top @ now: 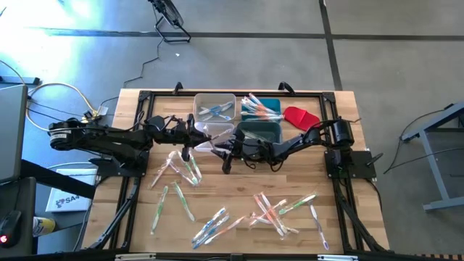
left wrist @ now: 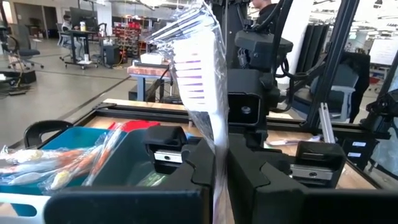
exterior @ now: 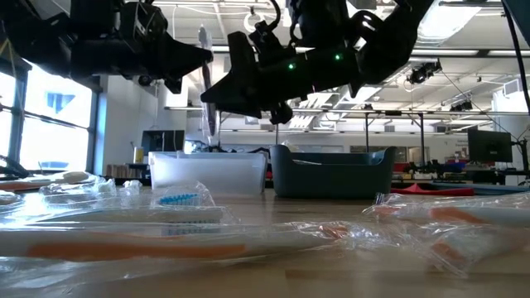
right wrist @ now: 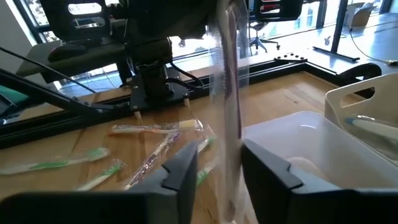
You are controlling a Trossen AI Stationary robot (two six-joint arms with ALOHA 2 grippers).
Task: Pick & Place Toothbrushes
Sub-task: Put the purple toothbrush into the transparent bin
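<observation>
Wrapped toothbrushes (exterior: pixel 124 248) lie closest to the low camera, clear sleeves over orange and blue handles, spread flat on the wooden tabletop (top: pixel 239 190). One wrapped toothbrush (left wrist: pixel 202 81) with purple bristles stands upright above the tabletop, between the two arms where they meet near the bins. The left gripper (left wrist: pixel 221 171) has its fingers pressed together on the upper part of that toothbrush, as the left wrist view shows. The right gripper (right wrist: pixel 217 165) faces it from the other side with its fingers spread, the plastic sleeve hanging in the gap between them; whether a finger touches the sleeve cannot be told. More toothbrushes are scattered over the near half of the tabletop in loose clusters, some crossing each other. At the far edge sit four bins: a clear bin (top: pixel 215 106) holding a few toothbrushes, a second clear bin (top: pixel 217 135) just in front of it, a teal bin (top: pixel 274 106) holding several toothbrushes, and a dark bin (top: pixel 261 130) beside the right arm. A red piece (top: pixel 300 115) lies just right of the teal bin.
</observation>
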